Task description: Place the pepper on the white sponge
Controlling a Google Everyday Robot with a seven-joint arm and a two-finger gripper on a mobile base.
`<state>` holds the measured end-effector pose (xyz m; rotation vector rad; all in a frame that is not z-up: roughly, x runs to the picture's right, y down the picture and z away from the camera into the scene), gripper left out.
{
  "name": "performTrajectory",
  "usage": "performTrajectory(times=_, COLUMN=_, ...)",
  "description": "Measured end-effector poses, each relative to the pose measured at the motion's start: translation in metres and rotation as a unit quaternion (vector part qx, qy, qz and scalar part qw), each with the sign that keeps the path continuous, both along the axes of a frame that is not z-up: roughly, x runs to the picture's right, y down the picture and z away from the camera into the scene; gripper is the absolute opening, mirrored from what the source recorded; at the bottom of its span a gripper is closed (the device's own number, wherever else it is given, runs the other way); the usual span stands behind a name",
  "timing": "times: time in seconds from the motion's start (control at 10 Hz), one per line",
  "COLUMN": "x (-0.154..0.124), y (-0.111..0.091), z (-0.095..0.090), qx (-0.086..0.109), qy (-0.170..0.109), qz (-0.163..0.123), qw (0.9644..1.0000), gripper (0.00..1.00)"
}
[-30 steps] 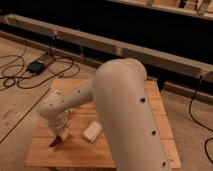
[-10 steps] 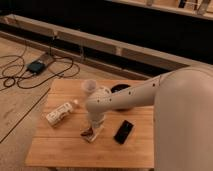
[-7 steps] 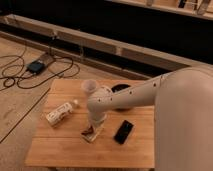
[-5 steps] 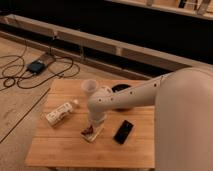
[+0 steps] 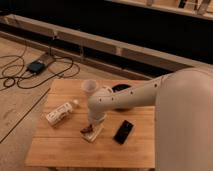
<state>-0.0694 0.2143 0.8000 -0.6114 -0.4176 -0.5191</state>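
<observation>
Camera view: the gripper (image 5: 93, 125) points straight down at the lower centre of the frame, directly over the white sponge (image 5: 93, 133) on the wooden table (image 5: 60, 147). The pepper (image 5: 87, 129) lies on the sponge's top, a dark red sliver at the fingers' tips. Whether the fingers are parted or gripping it cannot be told. The steep downward pose suits setting the pepper onto the small block, so the placement looks essentially made.

Around it: a white labelled bottle (image 5: 61, 113) lies on its side to the left, a black phone (image 5: 123, 131) just right of the sponge, and a dark bowl (image 5: 121, 91) behind the arm. None blocks a lift upward.
</observation>
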Motion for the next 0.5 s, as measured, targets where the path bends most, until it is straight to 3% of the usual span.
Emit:
performTrajectory(times=0.2, x=0.0018, y=-0.0013, z=-0.0002, qx=0.003, qy=0.002, qz=0.001, qw=1.0, gripper=0.8)
performTrajectory(times=0.5, x=0.0019, y=-0.0012, z=-0.0028, qx=0.006, qy=0.0, qz=0.002, qw=1.0, gripper=0.8)
